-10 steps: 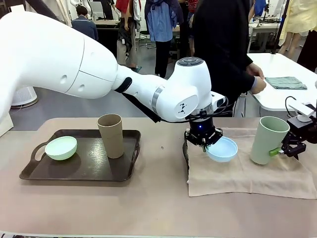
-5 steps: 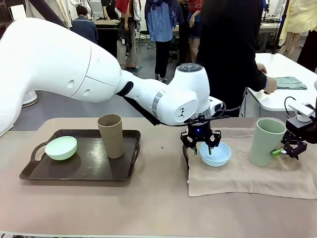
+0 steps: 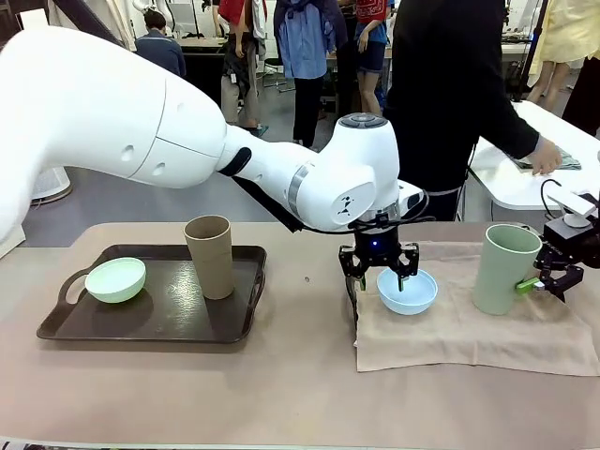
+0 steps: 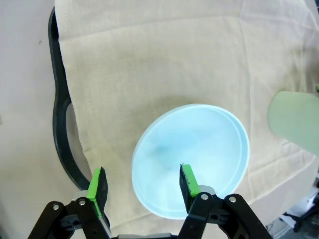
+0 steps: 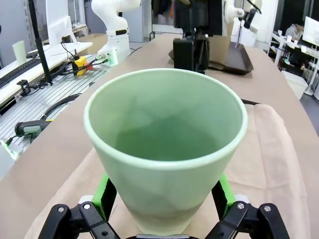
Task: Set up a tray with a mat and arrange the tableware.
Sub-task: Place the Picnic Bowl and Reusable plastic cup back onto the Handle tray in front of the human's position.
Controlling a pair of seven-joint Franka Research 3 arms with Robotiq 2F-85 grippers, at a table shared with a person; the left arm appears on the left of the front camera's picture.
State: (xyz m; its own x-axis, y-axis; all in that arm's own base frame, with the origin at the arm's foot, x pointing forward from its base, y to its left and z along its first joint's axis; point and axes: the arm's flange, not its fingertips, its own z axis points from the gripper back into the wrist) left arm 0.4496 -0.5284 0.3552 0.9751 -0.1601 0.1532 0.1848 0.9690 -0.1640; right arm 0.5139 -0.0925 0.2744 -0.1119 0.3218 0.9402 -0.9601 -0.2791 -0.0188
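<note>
Left arm reaches across the middle of the bench (image 3: 281, 398). Left gripper (image 4: 142, 172) hangs low over the light blue bowl (image 3: 407, 292), jaws apart. One finger is inside the bowl and the other outside, straddling the near rim without pinching it. Nothing held. The bowl sits level on the beige mat (image 3: 450, 342), near its left edge. A dark handle (image 4: 59, 124) pokes out from under that edge of the mat.

Sage green cup (image 3: 506, 267) stands upright on the mat's right part, well apart from the bowl. Right gripper (image 5: 164, 191) flanks its lower wall, a green pad on either side. Cannot tell whether the pads press the cup or only sit just beside it.

Dark tray (image 3: 56, 330) is on the left of the bench. It carries the mint bowl (image 3: 115, 279) near the left handle and the tan cup (image 3: 210, 256) upright toward the right. The two are apart.
</note>
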